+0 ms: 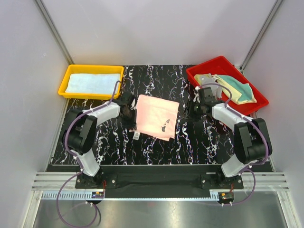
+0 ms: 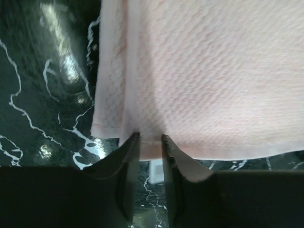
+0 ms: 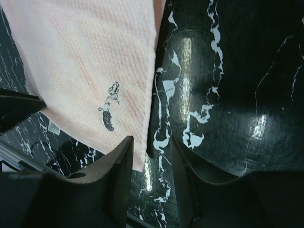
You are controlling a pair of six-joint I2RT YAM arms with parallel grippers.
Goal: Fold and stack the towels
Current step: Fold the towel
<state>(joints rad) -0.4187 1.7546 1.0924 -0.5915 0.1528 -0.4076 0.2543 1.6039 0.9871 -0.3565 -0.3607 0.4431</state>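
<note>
1. Two trays sit on a black, white-veined table (image 1: 156, 147) between pale walls (image 1: 156, 28). The yellow tray (image 1: 64, 85), far left, holds a flat light blue towel (image 1: 92, 83).
2. Left gripper (image 2: 150, 137): jaws slightly apart at the pink towel's hem.
3. Pink towel (image 1: 154, 114): flat, mid-table.
4. Right gripper (image 3: 152, 140): jaws apart, just beside the towel's right edge.
5. Red tray (image 1: 216, 61), far right: yellow towel (image 1: 204, 78) and teal towel (image 1: 237, 88), rumpled.

Left arm (image 1: 84, 135) and right arm (image 1: 247, 137) alike: pale grey-white rounded link shells, bulky black joint housings, each on a black foot at one end of the black base plate (image 1: 159, 179). A thin purple cable (image 1: 66, 135) runs along each arm and loops below that plate. Left gripper (image 2: 150, 137) and right gripper (image 3: 152, 140): dark matte fingers (image 3: 118, 171), wedge-shaped, tapering to blunt tips, inner faces flat.
</note>
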